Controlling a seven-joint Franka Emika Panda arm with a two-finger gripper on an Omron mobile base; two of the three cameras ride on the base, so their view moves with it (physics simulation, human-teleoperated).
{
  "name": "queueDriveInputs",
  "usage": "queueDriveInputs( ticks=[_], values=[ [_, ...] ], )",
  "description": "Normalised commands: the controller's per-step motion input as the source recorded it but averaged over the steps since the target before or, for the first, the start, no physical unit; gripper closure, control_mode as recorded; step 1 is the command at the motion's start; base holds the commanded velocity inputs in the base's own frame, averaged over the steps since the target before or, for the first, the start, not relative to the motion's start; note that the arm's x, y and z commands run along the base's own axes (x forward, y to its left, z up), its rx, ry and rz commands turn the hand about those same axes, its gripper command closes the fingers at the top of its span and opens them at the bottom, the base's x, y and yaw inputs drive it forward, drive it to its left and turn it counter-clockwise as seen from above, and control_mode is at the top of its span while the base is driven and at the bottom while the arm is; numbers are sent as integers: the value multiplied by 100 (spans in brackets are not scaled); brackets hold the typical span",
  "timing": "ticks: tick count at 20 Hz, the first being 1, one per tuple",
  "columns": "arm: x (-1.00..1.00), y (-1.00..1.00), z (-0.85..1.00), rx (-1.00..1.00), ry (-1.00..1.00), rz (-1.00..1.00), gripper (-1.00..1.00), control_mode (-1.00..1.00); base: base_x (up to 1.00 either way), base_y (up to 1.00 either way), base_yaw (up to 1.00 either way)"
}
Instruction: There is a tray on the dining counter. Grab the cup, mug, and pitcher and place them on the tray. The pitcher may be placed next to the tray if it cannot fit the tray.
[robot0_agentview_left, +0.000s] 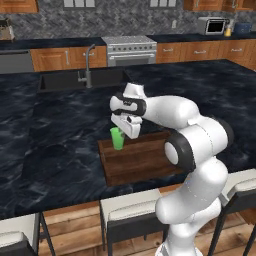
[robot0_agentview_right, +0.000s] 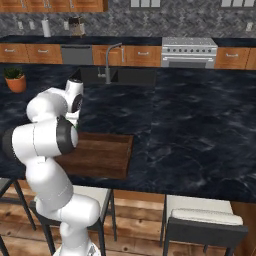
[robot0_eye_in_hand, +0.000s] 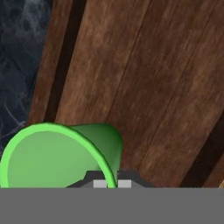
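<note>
Gripper (robot0_eye_in_hand: 109, 183) pinched shut on the rim of the cup (robot0_eye_in_hand: 61, 155): hand view has the two dark tips either side of the bright green rim wall, cup opening facing the camera, body tapering away toward the tray boards. Cup (robot0_agentview_left: 117, 138) sits upright over the far-left corner of the tray (robot0_agentview_left: 140, 160) in the left base view, hand right above and beside it; can't tell whether the base touches the wood or hangs just off it. Tray is dark brown wood with low rims, lying near the front edge of the dining counter (robot0_agentview_left: 50, 145), with chair backs (robot0_agentview_left: 131, 214) tucked under that edge. In the right base view the arm covers the tray's left part, bare boards (robot0_agentview_right: 102, 152) showing to its right. Farther back on the black veined top, sink (robot0_agentview_left: 75, 80) with faucet (robot0_agentview_left: 88, 65). Potted plant (robot0_agentview_right: 16, 80) at the left end. Beyond that, back wall counter with wooden drawers, steel oven (robot0_agentview_left: 131, 50), microwave (robot0_agentview_left: 214, 26)
</note>
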Motion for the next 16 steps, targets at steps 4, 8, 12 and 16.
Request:
queueDriveInputs(
  ticks=[4,8,12,16],
  values=[
    [26,8,-35,0,6,0,100,-100,0,0,0],
    [21,14,-29,0,6,0,100,-100,0,0,0],
    [14,8,-20,0,7,0,100,-100,0,0,0],
    [2,0,-16,0,8,0,100,-100,0,0,0]
  ],
)
